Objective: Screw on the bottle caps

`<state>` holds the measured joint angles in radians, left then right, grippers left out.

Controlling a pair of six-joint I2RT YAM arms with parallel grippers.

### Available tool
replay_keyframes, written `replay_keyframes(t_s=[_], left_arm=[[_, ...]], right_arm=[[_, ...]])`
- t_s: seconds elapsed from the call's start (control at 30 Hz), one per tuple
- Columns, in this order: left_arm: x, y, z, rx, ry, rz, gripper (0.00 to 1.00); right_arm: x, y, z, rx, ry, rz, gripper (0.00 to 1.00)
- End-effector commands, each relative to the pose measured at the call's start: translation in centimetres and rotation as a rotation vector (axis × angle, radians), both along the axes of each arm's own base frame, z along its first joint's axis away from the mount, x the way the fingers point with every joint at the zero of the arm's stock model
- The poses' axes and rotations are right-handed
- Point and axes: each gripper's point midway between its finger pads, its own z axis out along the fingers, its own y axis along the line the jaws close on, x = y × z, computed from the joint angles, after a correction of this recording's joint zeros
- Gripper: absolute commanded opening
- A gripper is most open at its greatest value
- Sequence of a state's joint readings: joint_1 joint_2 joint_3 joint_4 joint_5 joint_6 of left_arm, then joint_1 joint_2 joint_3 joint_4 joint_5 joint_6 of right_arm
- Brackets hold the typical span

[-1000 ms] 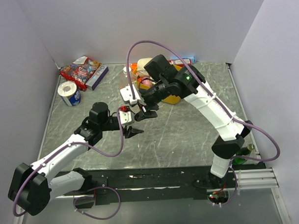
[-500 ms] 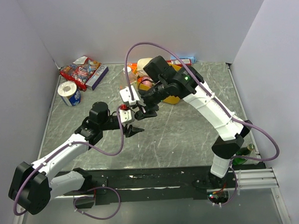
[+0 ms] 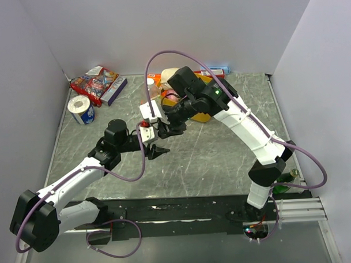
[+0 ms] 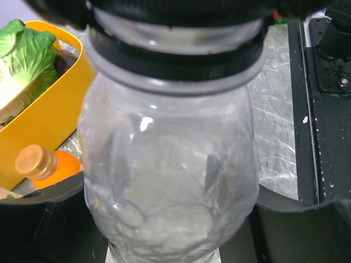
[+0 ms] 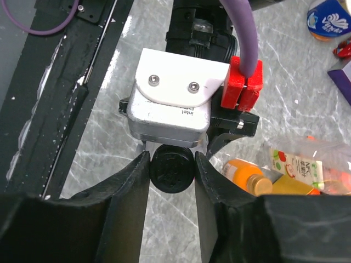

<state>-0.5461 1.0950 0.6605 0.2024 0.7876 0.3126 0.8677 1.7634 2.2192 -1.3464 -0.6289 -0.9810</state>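
My left gripper [image 4: 173, 233] is shut on the clear greyish bottle [image 4: 170, 175] and holds it upright; the bottle fills the left wrist view. My right gripper [image 5: 171, 171] is shut on the black cap [image 5: 171, 169], which sits on the bottle's neck right above the left wrist camera. In the top view both grippers meet mid-table, the right [image 3: 165, 130] above the left [image 3: 154, 146]. The orange drink bottle [image 5: 245, 172] wears its gold cap [image 4: 32, 161] and lies beside them. The white cap is not in view; the labelled bottle is.
A yellow bowl [image 4: 52, 109] with lettuce stands just behind the bottle, also in the top view [image 3: 202, 114]. A clear bag [image 5: 299, 161] lies by the orange bottle. A snack bag [image 3: 93, 82], a box [image 3: 113, 90] and a roll [image 3: 81, 109] sit back left. A green glass bottle [image 3: 286, 176] stands right.
My right gripper has barely moved, with the black cap over the bottle. The left arm has barely moved.
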Motion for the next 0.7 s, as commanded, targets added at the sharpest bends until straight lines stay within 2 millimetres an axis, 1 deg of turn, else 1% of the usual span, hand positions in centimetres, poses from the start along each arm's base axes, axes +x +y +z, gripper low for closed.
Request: replay_keyframes(t_s=[0.0, 0.03, 0.07, 0.1, 0.13, 0.2, 0.23, 0.27, 0.3, 0.33, 0.37, 0.4, 0.43, 0.47, 0.6, 0.63, 0.67], left_arm=[[1.1, -0.2, 2.7, -0.069, -0.065, 0.034, 0.01], [2.0, 0.1, 2.8, -0.079, -0.054, 0.098, 0.01], [2.4, 0.3, 3.3, -0.099, -0.058, 0.134, 0.01], [3.3, 0.5, 4.6, -0.14, -0.096, 0.18, 0.01], [4.4, 1.2, 4.9, -0.175, -0.067, 0.276, 0.01], [5.8, 2.1, 6.4, -0.252, -0.062, 0.389, 0.01], [6.5, 2.3, 7.3, -0.312, -0.028, 0.443, 0.01], [8.1, 3.4, 7.3, -0.349, 0.02, 0.565, 0.01], [8.7, 3.6, 7.5, -0.372, 0.052, 0.609, 0.01], [9.4, 3.9, 7.7, -0.409, 0.119, 0.659, 0.01], [10.0, 4.0, 7.1, -0.414, 0.156, 0.696, 0.02], [10.7, 4.7, 6.8, -0.425, 0.183, 0.757, 0.01], [10.9, 4.7, 6.5, -0.441, 0.222, 0.775, 0.01], [11.0, 4.6, 5.6, -0.422, 0.251, 0.787, 0.01], [10.6, 4.4, 4.2, -0.389, 0.298, 0.785, 0.01], [10.5, 4.5, 3.8, -0.376, 0.305, 0.788, 0.01], [10.4, 4.4, 3.0, -0.349, 0.323, 0.79, 0.01]], right_arm=[[-2.0, -3.5, -1.9, -0.15, 0.158, -0.08, 0.37], [-1.5, -3.1, -2.1, -0.146, 0.177, -0.124, 0.34], [-1.0, -3.2, -2.4, -0.156, 0.177, -0.163, 0.32], [-0.8, -3.1, -2.5, -0.159, 0.196, -0.184, 0.3], [-0.5, -3.1, -3.1, -0.175, 0.257, -0.257, 0.25], [0.8, -2.5, -3.7, -0.165, 0.282, -0.37, 0.21], [0.6, -2.6, -4.6, -0.186, 0.36, -0.458, 0.19], [1.0, -2.2, -4.6, -0.163, 0.365, -0.484, 0.18], [0.8, -2.1, -4.8, -0.164, 0.385, -0.493, 0.18], [0.7, -2.2, -5.1, -0.175, 0.407, -0.527, 0.16], [1.0, -2.1, -5.3, -0.177, 0.411, -0.548, 0.16], [1.1, -2.0, -5.3, -0.179, 0.42, -0.555, 0.16], [1.3, -1.7, -5.3, -0.178, 0.442, -0.571, 0.15], [1.4, -1.6, -5.3, -0.177, 0.459, -0.578, 0.15], [1.7, -1.0, -5.4, -0.171, 0.484, -0.577, 0.16], [1.9, -0.8, -5.3, -0.165, 0.476, -0.577, 0.18], [2.0, -0.8, -5.1, -0.158, 0.472, -0.58, 0.2]])
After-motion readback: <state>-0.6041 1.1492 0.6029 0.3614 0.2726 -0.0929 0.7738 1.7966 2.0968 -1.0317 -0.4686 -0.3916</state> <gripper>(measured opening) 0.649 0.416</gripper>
